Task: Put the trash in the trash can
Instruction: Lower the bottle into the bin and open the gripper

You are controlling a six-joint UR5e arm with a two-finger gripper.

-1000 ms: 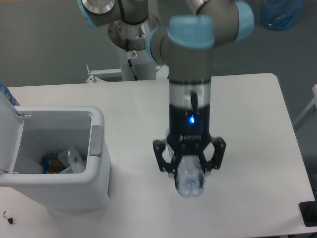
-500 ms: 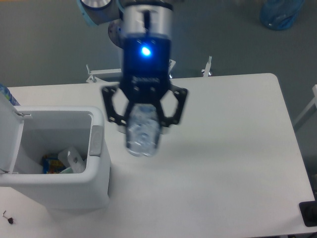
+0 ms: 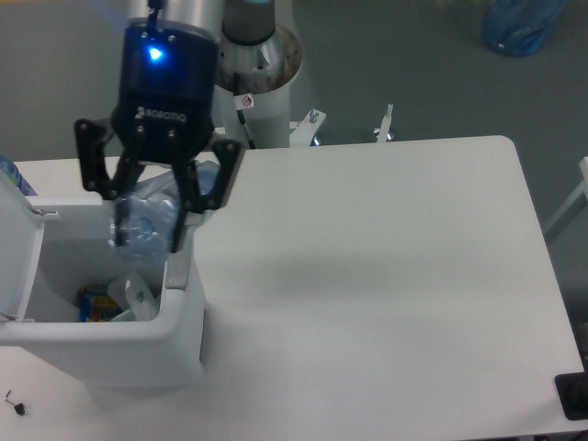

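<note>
The bottle [image 3: 145, 220] was held clamped between the fingers of the gripper [image 3: 152, 213], hanging over the open bin [image 3: 175, 344]. Inside the bin, a white wrapper [image 3: 133, 292] was seen among other litter.

Arm enters from top, wrist steeply tilted. Black gripper [image 3: 152, 216] with blue status light lit on wrist housing above. Both fingers [image 3: 188, 197] closed around crushed bottle [image 3: 142, 219], bottle gripped between them, its lower end protruding below fingertips. Linkage arms splayed out to either side of fingers.
</note>
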